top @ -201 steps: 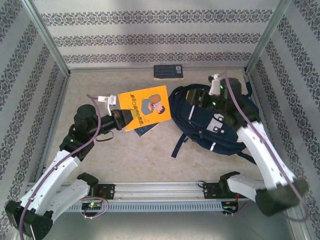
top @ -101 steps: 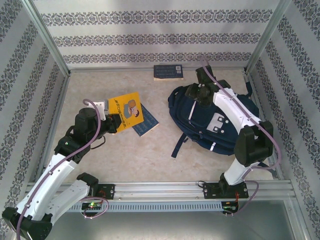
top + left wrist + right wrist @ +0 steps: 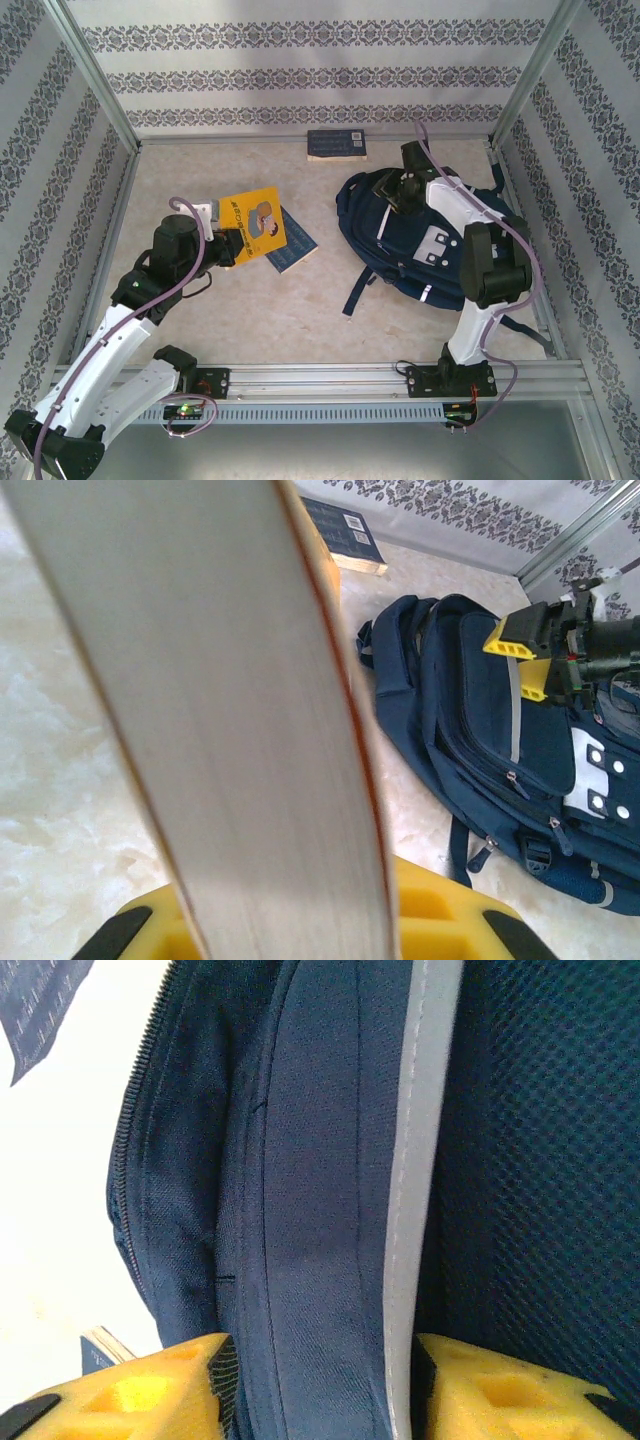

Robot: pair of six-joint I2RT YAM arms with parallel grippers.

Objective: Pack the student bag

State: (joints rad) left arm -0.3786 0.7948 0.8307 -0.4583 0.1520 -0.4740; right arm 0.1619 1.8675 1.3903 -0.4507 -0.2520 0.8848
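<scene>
While my left fingers point(image 3: 150, 930) clamp the yellow book point(image 3: 255, 222) aloft, right fingers point(image 3: 130, 1390) straddle a fold of the bag point(image 3: 385, 240), grip uncertain; nothing looks packed yet.

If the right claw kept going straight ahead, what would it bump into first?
The navy backpack: the right gripper straddles a fold of its fabric, so it would likely press into that.

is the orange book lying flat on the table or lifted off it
Lifted. The orange book is tilted up, clamped in the left gripper, raised above the table near a blue book.
</scene>
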